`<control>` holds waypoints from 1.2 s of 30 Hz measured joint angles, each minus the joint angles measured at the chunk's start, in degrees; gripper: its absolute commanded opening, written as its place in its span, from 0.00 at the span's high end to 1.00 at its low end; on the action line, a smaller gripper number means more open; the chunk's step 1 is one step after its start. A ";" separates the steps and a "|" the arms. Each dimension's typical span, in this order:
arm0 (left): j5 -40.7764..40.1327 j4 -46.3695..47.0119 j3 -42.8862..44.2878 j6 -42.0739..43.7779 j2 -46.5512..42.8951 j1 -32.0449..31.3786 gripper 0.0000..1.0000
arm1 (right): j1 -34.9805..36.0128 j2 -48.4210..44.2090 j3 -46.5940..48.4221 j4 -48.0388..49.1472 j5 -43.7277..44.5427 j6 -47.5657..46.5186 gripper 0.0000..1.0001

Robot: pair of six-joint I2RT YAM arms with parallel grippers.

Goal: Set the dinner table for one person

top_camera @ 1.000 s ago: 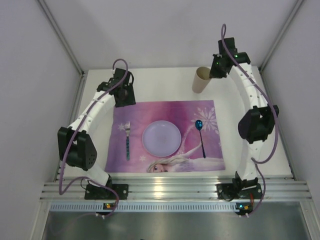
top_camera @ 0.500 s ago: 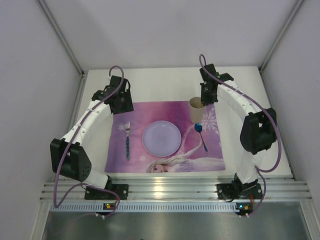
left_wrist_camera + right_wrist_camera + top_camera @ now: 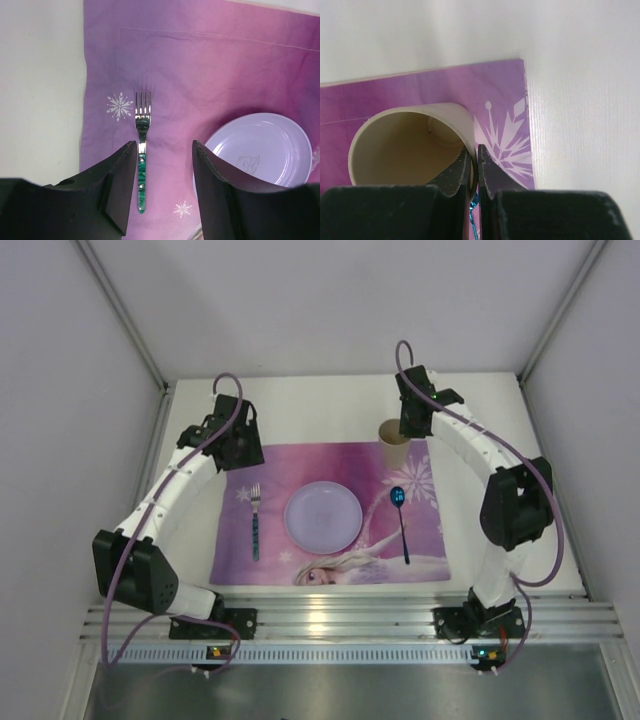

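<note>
Starting at the near side, the fork, the lilac plate and the blue spoon lie on the purple placemat, fork left of the plate and spoon right of it. The placemat lies in the middle of the white tabletop.

Further back, the left gripper hangs released above the fork and holds nothing.

The change is the beige cup. A second ago it was beyond the placemat; now it is at the placemat's far right corner. The right gripper is clenched on the cup's wall, one finger inside. I cannot tell if the base already touches. In my judgement only setting it down and letting go remain.
</note>
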 measured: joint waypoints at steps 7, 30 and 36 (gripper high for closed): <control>-0.17 -0.07 -0.02 0.00 0.00 0.00 0.46 | 0.09 -0.20 -4.00 1.84 0.79 0.52 0.85; 0.44 1.55 -3.04 0.00 -2.29 0.00 0.46 | 0.35 -4.66 15.65 -8.28 1.18 -0.39 0.00; 1.73 3.37 -5.51 -0.42 -4.20 0.00 0.46 | 5.20 -23.56 9.79 -2.19 -1.66 -4.04 0.00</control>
